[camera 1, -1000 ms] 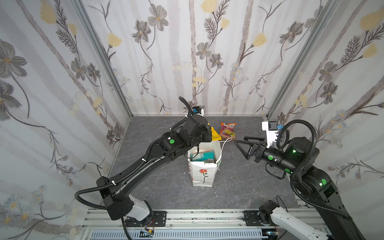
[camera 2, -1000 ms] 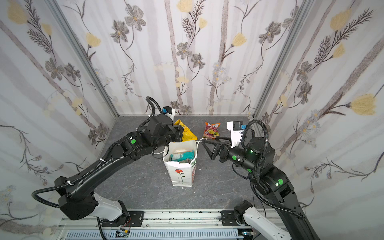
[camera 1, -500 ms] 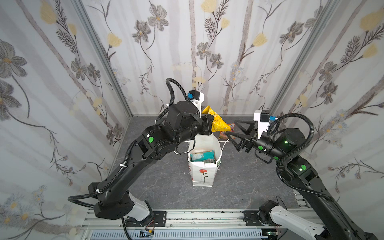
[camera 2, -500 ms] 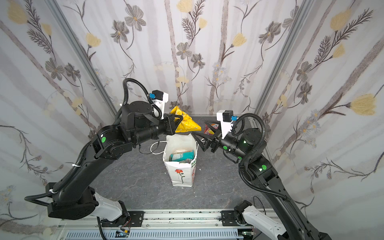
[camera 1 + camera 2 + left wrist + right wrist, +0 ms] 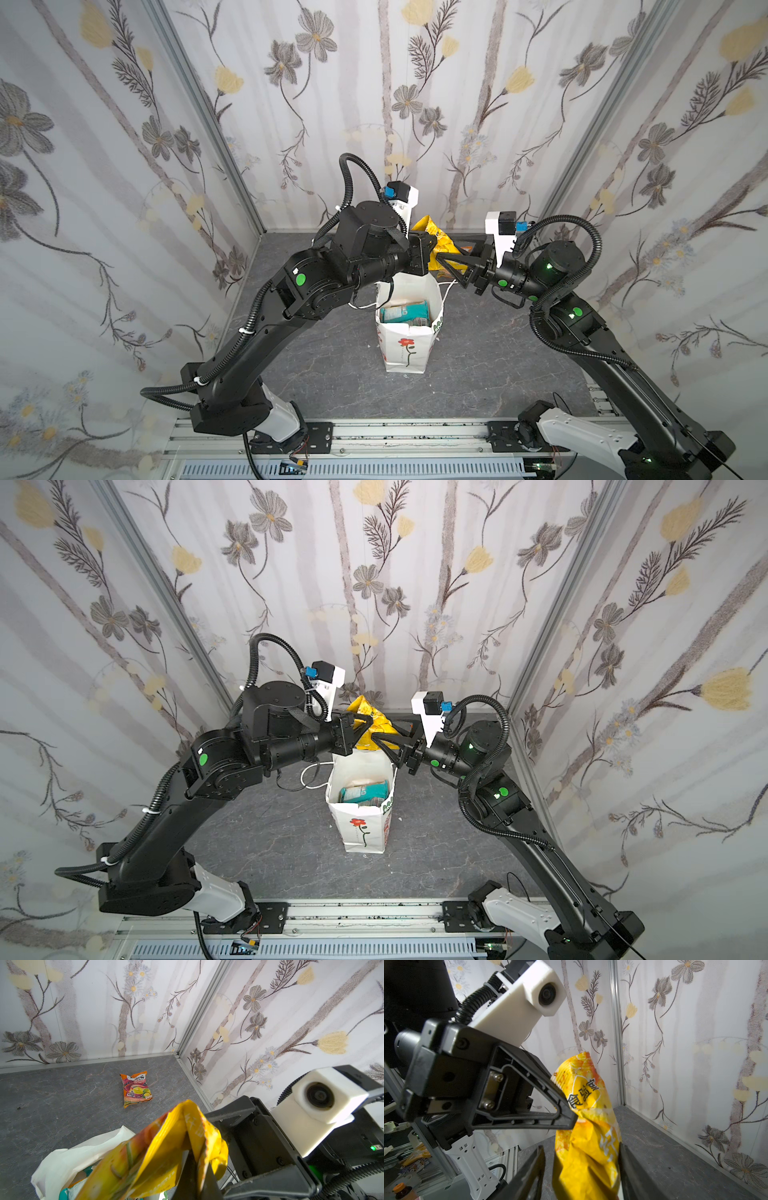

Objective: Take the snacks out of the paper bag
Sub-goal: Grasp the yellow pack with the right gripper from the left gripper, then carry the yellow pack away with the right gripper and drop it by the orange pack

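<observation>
Currently logged, item by item.

Yellow packet [image 5: 587, 1126]: clear of the paper bag [image 5: 403, 357]; hangs crumpled from the left hand [image 5: 362, 726], clenched on its upper part, well above the bag's mouth.

Right hand [image 5: 581, 1153]: faces the left hand, jaws parted either side of the packet's lower half; one finger just beside the foil with a sliver of gap, the other at or against it; no firm pinch visible. Judged a hand-over under way, not completed.

Orange-pink packet [image 5: 136, 1089]: out, flat on the table [image 5: 52, 1095], beyond both hands toward the far corner.

Teal packet [image 5: 405, 312]: inside the bag, uppermost, below the two hands. More foil beneath it, mostly hidden; count not readable.

Paper bag: upright on the table, mouth open, below the meeting hands.

Tally, as a judgement: one snack out and set down, one out and in the air, the rest to fetch; likely under halfway.

Changes against a second ago: left hand then low at the bag's rim, yellow packet barely above the mouth, now raised high; right hand then off to its own side, jaws at full spread and clear of everything, now brought in to the packet with jaws narrowed. Bag and teal packet unmoved.
</observation>
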Controlling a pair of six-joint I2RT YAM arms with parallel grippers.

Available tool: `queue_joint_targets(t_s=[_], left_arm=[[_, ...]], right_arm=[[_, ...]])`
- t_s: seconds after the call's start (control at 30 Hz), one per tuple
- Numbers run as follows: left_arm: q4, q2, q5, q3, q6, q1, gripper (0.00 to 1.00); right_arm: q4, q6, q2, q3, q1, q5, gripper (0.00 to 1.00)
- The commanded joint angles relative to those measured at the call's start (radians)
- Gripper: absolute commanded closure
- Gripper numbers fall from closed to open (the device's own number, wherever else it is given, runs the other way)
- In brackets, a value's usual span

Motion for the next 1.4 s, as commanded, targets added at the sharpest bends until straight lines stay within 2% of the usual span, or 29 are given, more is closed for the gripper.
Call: queue_joint_targets(t_s=[0.0, 0.17, 0.27, 0.3, 0.37, 0.6, 0.7, 0.87, 1.03, 1.23, 1.37], left_arm=[[0.011, 0.008, -0.009, 0.022, -0.003, 0.000, 1.00], [-0.016, 0.026, -0.004, 0.072, 0.001, 0.000, 1.00], [-0.013, 0.022, 0.005, 0.085, 0.023, 0.000, 0.96], [-0.003, 0.018, 0.009, 0.084, 0.037, -0.001, 0.93], [0.016, 0.009, 0.011, 0.079, 0.065, 0.000, 0.86], [0.145, -0.093, -0.012, -0.068, 0.163, 0.000, 0.43], [0.190, -0.136, -0.024, -0.126, 0.207, 0.000, 0.33], [0.198, -0.185, -0.011, -0.177, 0.295, 0.001, 0.22], [0.278, -0.294, -0.017, -0.320, 0.368, 0.001, 0.07], [0.209, -0.335, -0.012, -0.367, 0.403, 0.001, 0.00], [0.267, -0.393, 0.009, -0.487, 0.421, 0.001, 0.00]], right_arm=[[0.059, 0.035, 0.002, -0.003, 0.002, -0.025, 0.58], [0.064, 0.069, -0.008, -0.001, 0.008, 0.011, 0.80], [0.077, 0.101, -0.014, -0.002, 0.016, 0.038, 0.92], [0.082, 0.113, -0.017, -0.001, 0.020, 0.050, 1.00], [0.083, 0.140, -0.021, 0.003, 0.026, 0.061, 1.00], [0.054, 0.189, -0.059, 0.008, 0.036, 0.125, 1.00], [0.016, 0.196, -0.064, 0.032, 0.034, 0.165, 1.00], [-0.041, 0.225, -0.027, 0.101, 0.015, 0.184, 1.00], [-0.055, 0.311, 0.022, 0.139, -0.062, 0.129, 1.00], [-0.053, 0.388, 0.054, 0.112, -0.240, 0.041, 1.00], [-0.049, 0.423, 0.110, 0.107, -0.369, -0.016, 1.00]])
